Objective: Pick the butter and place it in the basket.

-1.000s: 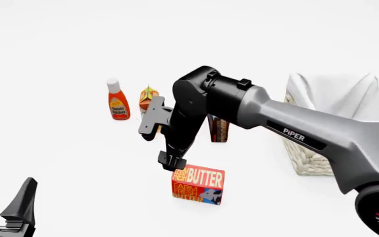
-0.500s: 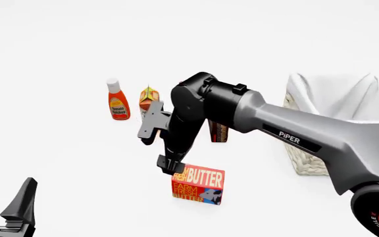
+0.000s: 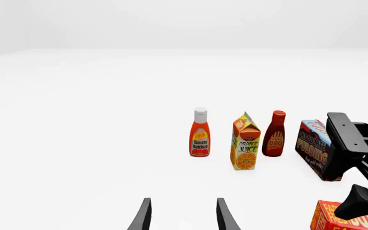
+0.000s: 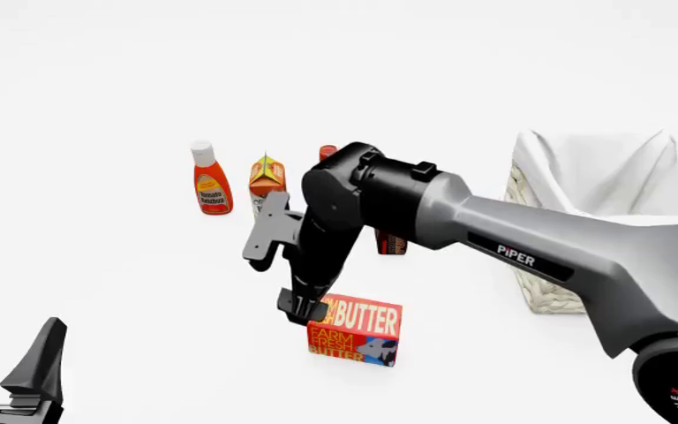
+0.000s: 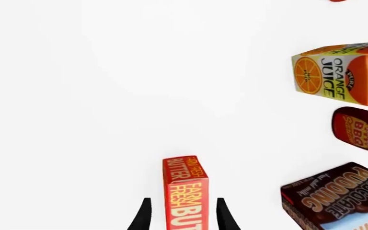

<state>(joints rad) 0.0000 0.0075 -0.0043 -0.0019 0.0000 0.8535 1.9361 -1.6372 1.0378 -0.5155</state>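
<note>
Red-orange butter (image 5: 185, 191) sits between downward-pointing right arm's (image 4: 528, 252) parted jaws.

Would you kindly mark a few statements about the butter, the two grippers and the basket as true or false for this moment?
1. The butter stands on the table. True.
2. The right gripper has one finger on each side of the butter, jaws open. True.
3. The butter already lies in the basket. False: the basket stands apart, to the right in the front view, with no butter seen in it.
4. The left gripper holds the ketchup bottle. False: it is open and holds nothing; the bottle stands farther off.
5. The orange juice carton stands between the ketchup bottle and the BBQ sauce bottle. True.
</note>
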